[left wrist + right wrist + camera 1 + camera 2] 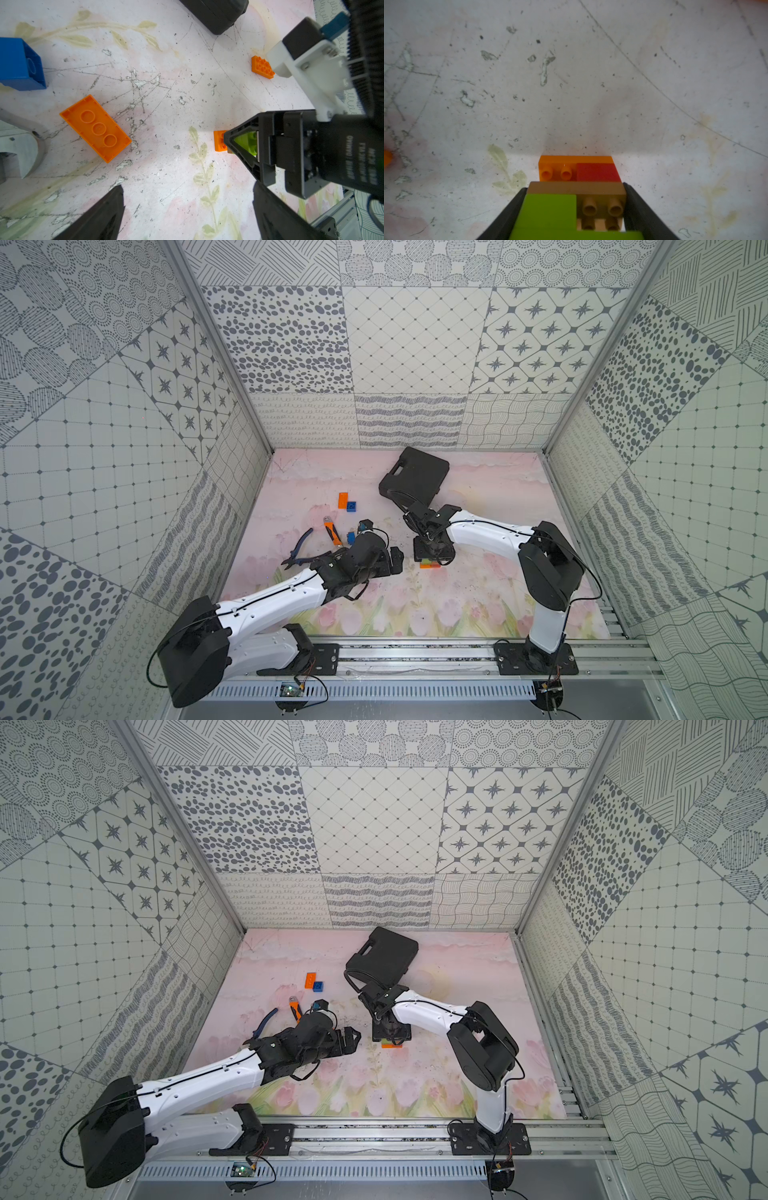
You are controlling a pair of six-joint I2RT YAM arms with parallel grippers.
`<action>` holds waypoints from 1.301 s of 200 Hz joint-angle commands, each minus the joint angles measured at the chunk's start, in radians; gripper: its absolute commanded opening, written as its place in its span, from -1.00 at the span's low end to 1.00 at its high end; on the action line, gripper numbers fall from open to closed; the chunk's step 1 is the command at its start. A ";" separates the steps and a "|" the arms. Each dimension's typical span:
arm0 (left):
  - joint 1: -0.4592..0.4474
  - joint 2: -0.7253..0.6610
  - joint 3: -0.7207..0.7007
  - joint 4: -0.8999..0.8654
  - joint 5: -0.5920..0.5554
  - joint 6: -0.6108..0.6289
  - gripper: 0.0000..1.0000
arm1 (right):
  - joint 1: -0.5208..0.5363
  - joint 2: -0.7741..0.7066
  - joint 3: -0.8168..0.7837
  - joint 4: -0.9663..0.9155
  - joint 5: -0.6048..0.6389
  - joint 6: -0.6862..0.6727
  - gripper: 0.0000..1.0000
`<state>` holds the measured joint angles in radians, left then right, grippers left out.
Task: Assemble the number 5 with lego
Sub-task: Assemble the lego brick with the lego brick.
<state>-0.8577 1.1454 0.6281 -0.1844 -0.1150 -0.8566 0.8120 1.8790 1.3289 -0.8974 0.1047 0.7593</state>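
Read both top views as a clock with 12 at the back wall. Your biggest thing is the pink floral mat [498, 489], scuffed all over. The left arm [270, 601] reaches in from 7 o'clock and the right arm [490, 533] from 4 o'clock, and they meet near the middle. The black plastic case [415, 477] lies closed at about 12 o'clock.

Your right gripper [575, 187] points straight down at the middle of the mat. Its fingers [637, 207] are clamped on the lego stack [429, 564], one on each side of the upper layers. From the mat up, the stack goes:
- long orange brick [556, 164]
- red square brick [596, 172] on one half of it
- long brown brick [600, 199]
- green brick [548, 214] over the opposite half, with bare brown studs beside it

Your left gripper [397, 560] hangs just at 9 o'clock of the stack. Its fingers are spread wide with nothing between them, and it's clear of the bricks.

Out at 9 o'clock, the blue-handled cutters [300, 548] and orange-handled wrench [332, 532] lie near each other. At 10 o'clock a loose orange brick [343, 500] touches a blue brick [351, 506]. A second blue brick [351, 538] sits just beside the left wrist. The left wrist view also catches an upturned orange brick [95, 128], hollow side up. I can't tell where that one lands in the top views.
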 commanded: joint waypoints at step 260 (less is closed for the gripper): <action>0.011 -0.034 0.006 0.024 0.033 0.054 1.00 | -0.088 -0.390 -0.196 0.202 -0.120 -0.371 0.87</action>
<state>-0.8577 1.1122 0.6281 -0.1864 -0.1139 -0.8482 0.7692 1.5929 1.1965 -0.8005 0.0097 0.5739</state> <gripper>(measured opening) 0.996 0.955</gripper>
